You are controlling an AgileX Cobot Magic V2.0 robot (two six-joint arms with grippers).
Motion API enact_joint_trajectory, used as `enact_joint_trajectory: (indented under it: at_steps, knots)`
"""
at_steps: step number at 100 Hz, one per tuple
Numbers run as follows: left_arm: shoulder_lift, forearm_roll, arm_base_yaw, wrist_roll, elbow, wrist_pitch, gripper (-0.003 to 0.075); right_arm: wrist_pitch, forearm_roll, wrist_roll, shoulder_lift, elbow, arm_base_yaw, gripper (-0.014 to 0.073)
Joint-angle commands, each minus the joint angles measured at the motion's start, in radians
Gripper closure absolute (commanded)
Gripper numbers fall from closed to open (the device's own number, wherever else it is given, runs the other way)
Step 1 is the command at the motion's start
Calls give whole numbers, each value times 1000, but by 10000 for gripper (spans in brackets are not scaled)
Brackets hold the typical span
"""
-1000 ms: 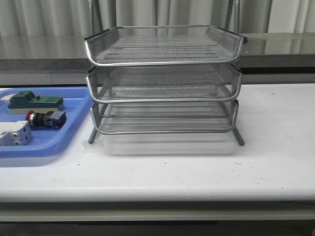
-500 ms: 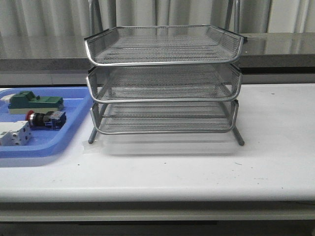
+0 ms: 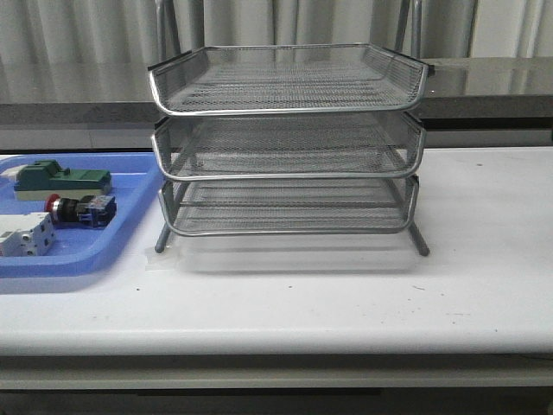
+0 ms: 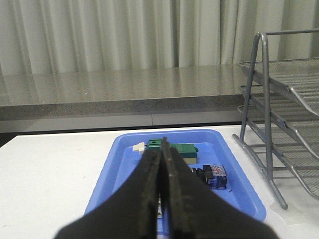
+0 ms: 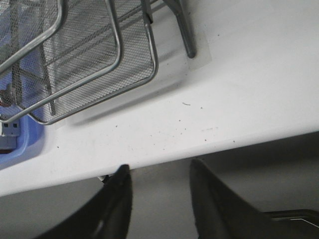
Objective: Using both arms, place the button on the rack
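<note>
The button (image 3: 82, 209), with its red head and blue-black rear block, lies on its side in the blue tray (image 3: 86, 259) left of the rack (image 3: 289, 138). The rack is a three-tier silver wire-mesh stand at the middle of the table. Neither arm appears in the front view. In the left wrist view my left gripper (image 4: 163, 144) is shut with nothing in it, hovering over the near side of the tray, and the button (image 4: 212, 175) lies just past its fingers. My right gripper (image 5: 159, 167) is open and empty at the table's front edge, short of the rack (image 5: 75, 59).
A green block (image 3: 62, 179) and a white terminal block (image 3: 26, 235) share the blue tray (image 4: 119, 164) with the button. The rack's rod frame (image 4: 266, 109) rises just beside the tray. A grey counter and curtains run behind the table.
</note>
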Motion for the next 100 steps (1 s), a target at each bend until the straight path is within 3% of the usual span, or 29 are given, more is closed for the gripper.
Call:
enact_joint_trajectory:
  at_steps: [1, 19, 50, 63, 72, 100]
  knots:
    - [-33, -4, 2, -7, 48, -75, 740, -90, 71, -22, 19, -37, 4, 188]
    - [-33, -4, 2, -7, 48, -75, 740, -158, 252, -164, 90, -43, 14, 195]
    - [-33, -4, 2, -7, 48, -75, 740, -98, 789, -712, 301, -77, 14, 195]
    - [-33, -4, 2, -7, 48, -75, 740, -65, 963, -884, 380, -96, 14, 195]
    - [-33, -4, 2, -7, 48, -75, 740, -46, 1019, -936, 430, -111, 14, 195]
    - [-33, -4, 2, -7, 48, -75, 740, 5, 1022, -947, 559, -188, 14, 195]
